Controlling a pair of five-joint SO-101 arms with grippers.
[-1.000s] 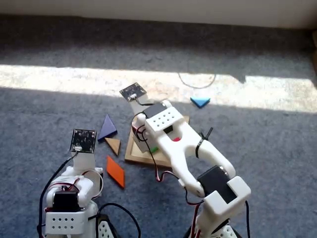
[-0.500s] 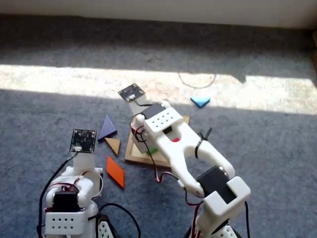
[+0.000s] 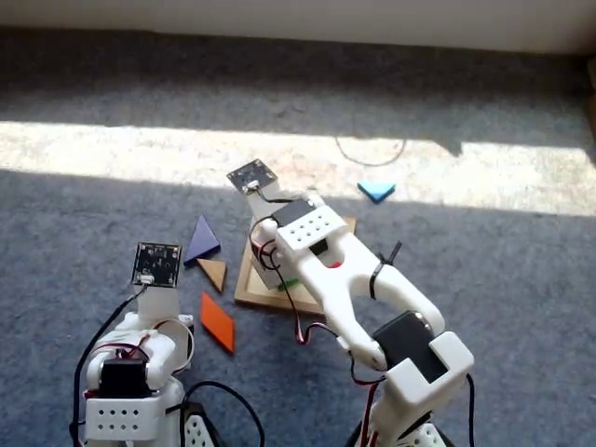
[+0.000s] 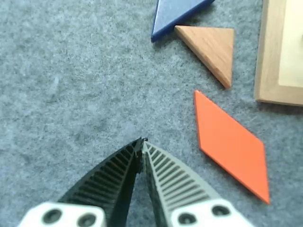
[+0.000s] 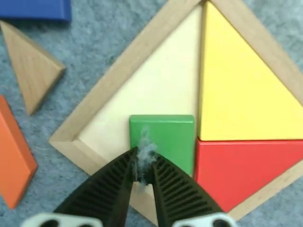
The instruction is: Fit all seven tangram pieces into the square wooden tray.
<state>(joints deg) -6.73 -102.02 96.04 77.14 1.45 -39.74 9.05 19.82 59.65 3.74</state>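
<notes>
The square wooden tray (image 5: 124, 71) holds a yellow triangle (image 5: 241, 90), a red piece (image 5: 246, 165) and a green square (image 5: 163, 139). My right gripper (image 5: 143, 163) is shut, its tips at the green square's edge, over the bare corner of the tray floor. In the high view the right arm covers most of the tray (image 3: 244, 279). On the carpet left of the tray lie a dark blue triangle (image 3: 201, 239), a wooden triangle (image 3: 213, 272) and an orange parallelogram (image 3: 217, 322). My left gripper (image 4: 142, 144) is shut over bare carpet beside the orange parallelogram (image 4: 232, 146).
A light blue triangle (image 3: 376, 192) lies apart on the sunlit strip of carpet beyond the tray. A thin loop of wire (image 3: 371, 151) rests farther back. Grey carpet stretches open to the left and right of both arms.
The right arm has shifted slightly over the tray, its wrist edging back toward its base. The left arm and the loose pieces have stayed put.
</notes>
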